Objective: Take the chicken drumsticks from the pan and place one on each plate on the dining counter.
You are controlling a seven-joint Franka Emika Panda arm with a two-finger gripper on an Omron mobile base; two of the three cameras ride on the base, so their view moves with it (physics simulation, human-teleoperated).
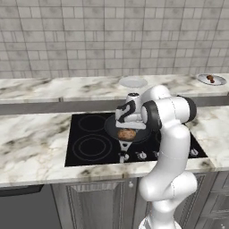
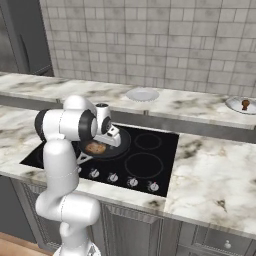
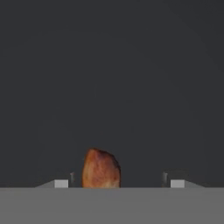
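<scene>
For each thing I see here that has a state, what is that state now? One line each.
gripper: down over the pan, jaws apart, astride the drumstick.
drumstick in the pan: lying in the pan, between the fingers.
pan: on the cooktop, holding one drumstick.
near plate: on the dining counter, empty.
far plate: on the dining counter, holding the other drumstick.

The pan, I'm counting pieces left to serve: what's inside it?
One chicken drumstick lies in the pan, between the claw tips. The robot's hand covers part of the pan floor, so more there can't be ruled out.
</scene>
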